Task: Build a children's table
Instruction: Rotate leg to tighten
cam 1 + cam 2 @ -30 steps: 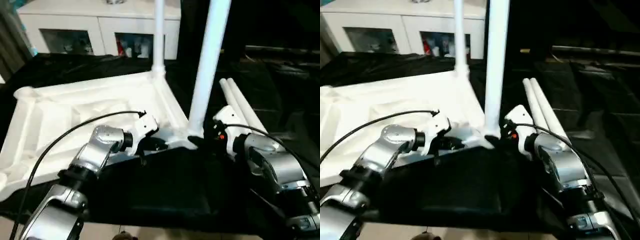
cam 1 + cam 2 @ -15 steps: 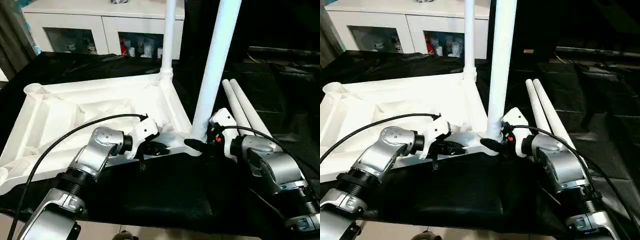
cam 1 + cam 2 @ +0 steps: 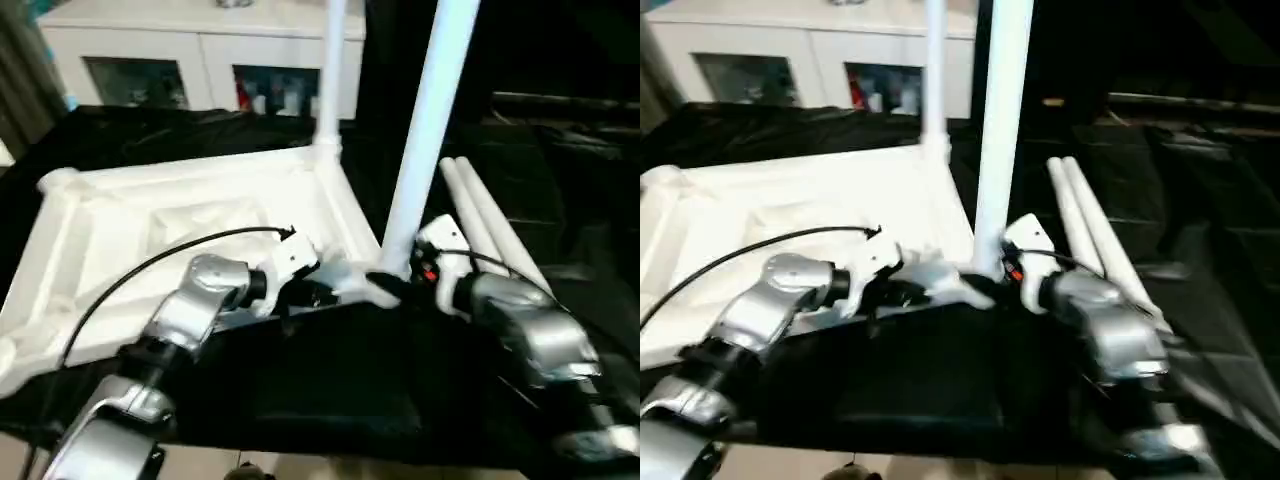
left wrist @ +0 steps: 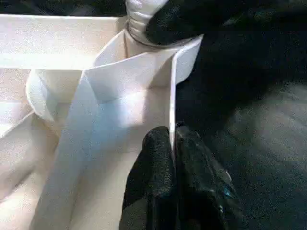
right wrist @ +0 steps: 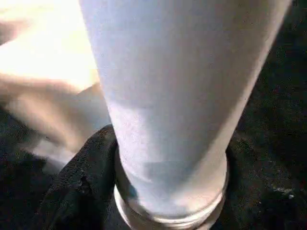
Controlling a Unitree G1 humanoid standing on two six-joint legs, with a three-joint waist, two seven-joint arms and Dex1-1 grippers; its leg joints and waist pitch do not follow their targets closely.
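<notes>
The children's table lies upside down: a white ribbed tabletop [image 3: 150, 220] on black cloth. One white leg [image 3: 330, 70] stands upright in the far right corner socket. Another leg [image 3: 425, 130] stands in the near right socket. My left gripper [image 3: 318, 292] is shut on the tabletop's thin near rim [image 4: 171, 96], just beside that socket. My right gripper [image 3: 385, 283] wraps the base of the near leg [image 5: 182, 96], with one black finger [image 5: 86, 182] pressed against it. Two loose legs [image 3: 490, 225] lie side by side on the cloth to the right.
A white cabinet [image 3: 200, 50] with glass doors stands behind the work. Black cloth [image 3: 330, 380] covers the surface up to its near edge, below my forearms. The loose legs lie close beside my right forearm.
My right gripper's fingers have drawn in around the near leg's base. The left gripper keeps its hold on the rim. The camera has swayed a little.
</notes>
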